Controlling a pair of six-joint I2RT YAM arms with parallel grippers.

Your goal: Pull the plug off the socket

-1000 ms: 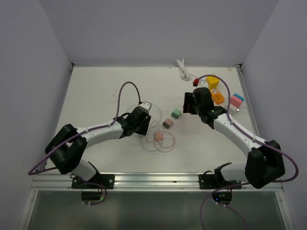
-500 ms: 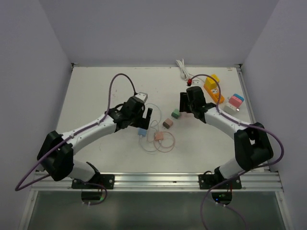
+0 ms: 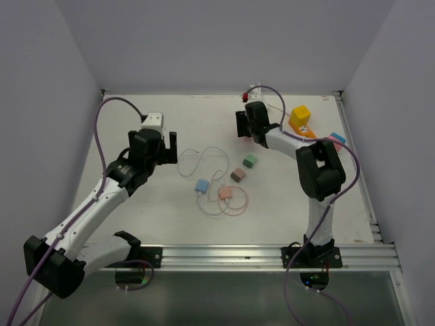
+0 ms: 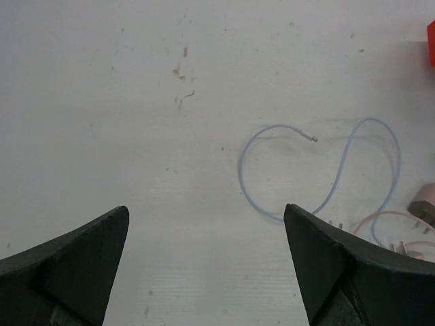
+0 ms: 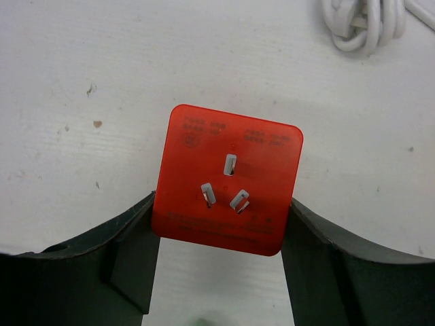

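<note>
The blue plug [image 3: 202,185] lies loose on the table, and its thin blue cable [image 4: 319,170] loops away from it. My left gripper [image 3: 163,153] hangs open and empty to the plug's left, well apart from it. In the left wrist view the left gripper [image 4: 207,231] has only bare table between its fingers. My right gripper [image 3: 245,112] is at the far side of the table, shut on the red socket block [image 3: 245,97]. The right wrist view has that red socket block [image 5: 228,180] between the right gripper's [image 5: 219,210] fingers, three metal prongs facing the camera.
Pink [image 3: 225,193], brown [image 3: 237,175] and green [image 3: 250,161] plugs lie mid-table among thin looped cables. A yellow block [image 3: 301,115], an orange block [image 3: 307,129] and a pink-blue block [image 3: 335,140] sit at the right. A coiled white cord [image 5: 360,24] lies at the far edge.
My left gripper opened, let go of the blue plug and drew back to the left. The right arm carried the red socket block toward the far edge.
</note>
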